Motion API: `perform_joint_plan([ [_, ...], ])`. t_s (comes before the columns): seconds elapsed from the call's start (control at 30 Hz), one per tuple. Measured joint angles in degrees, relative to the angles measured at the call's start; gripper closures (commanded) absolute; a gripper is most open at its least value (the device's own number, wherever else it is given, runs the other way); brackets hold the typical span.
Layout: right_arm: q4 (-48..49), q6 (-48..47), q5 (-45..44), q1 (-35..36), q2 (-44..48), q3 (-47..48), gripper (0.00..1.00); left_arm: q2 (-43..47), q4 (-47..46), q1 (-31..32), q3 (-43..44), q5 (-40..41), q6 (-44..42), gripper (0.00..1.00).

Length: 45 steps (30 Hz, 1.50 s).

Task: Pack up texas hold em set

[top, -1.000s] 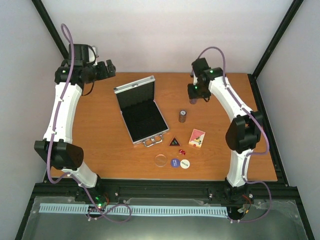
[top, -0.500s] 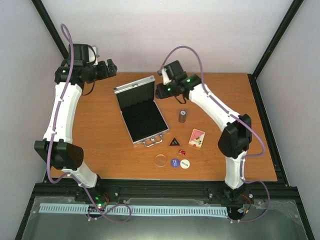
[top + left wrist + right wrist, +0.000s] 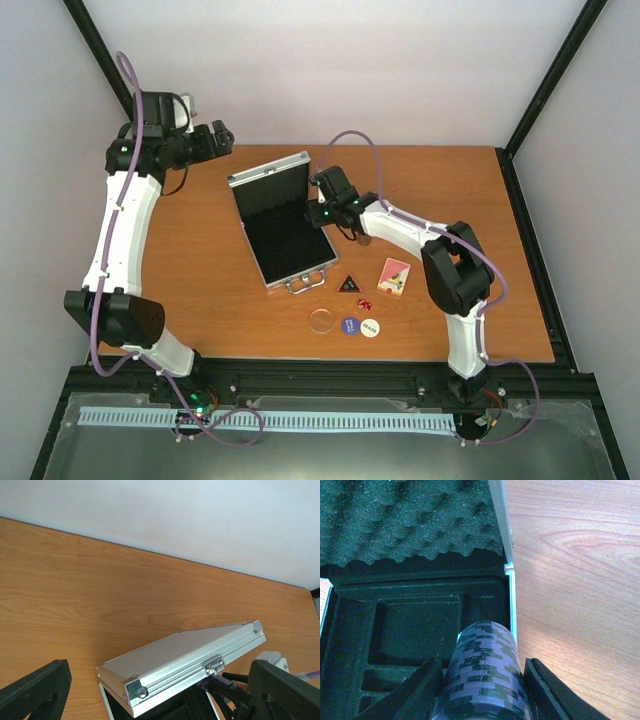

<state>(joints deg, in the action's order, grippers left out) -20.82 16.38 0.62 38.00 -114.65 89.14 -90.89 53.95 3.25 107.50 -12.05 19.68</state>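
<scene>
2 arms: right gripper (image 3: pixel 484 694) is reaching over silver case (image 3: pixel 270 184), clamping 1 dark chip stack (image 3: pixel 482 662); left gripper (image 3: pixel 218 137) is hovering, jaws spread wide, empty.

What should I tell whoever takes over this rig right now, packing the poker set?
The left end effector is open and empty, at the far left, facing the case lid.
The right end effector is shut on a chip stack over the case's right edge.
The case is open and its foam tray looks empty.
On the table to its right: card box, black triangle, red dice, three discs.
Done: stack lifted. Left: seat it, load the rest, close the lid.
</scene>
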Motion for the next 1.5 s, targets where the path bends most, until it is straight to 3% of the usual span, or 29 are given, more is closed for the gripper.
perform_joint_plan([
  [0.43,14.62,1.51,-4.76,2.29,-2.75,-5.97,0.97,2.97,-0.9,0.0,-5.29,-0.24,-0.02,0.0],
  [1.1,24.59,2.99,-10.4,3.26,-9.27,-4.74,0.96,3.93,-2.08,0.0,-8.59,-0.72,0.0,0.0],
  [1.27,25.38,3.02,-11.89,3.37,-11.21,-3.37,0.69,3.93,-2.1,0.0,-8.59,-1.07,0.0,0.0],
  [1.37,25.55,3.04,-12.76,3.61,-11.52,-3.37,0.46,3.93,-2.1,0.0,-8.59,-1.07,-0.02,0.0],
  [1.5,25.42,3.06,-15.21,4.11,-11.52,-3.37,0.34,3.93,-2.1,0.0,-8.63,-1.07,-0.02,0.0],
])
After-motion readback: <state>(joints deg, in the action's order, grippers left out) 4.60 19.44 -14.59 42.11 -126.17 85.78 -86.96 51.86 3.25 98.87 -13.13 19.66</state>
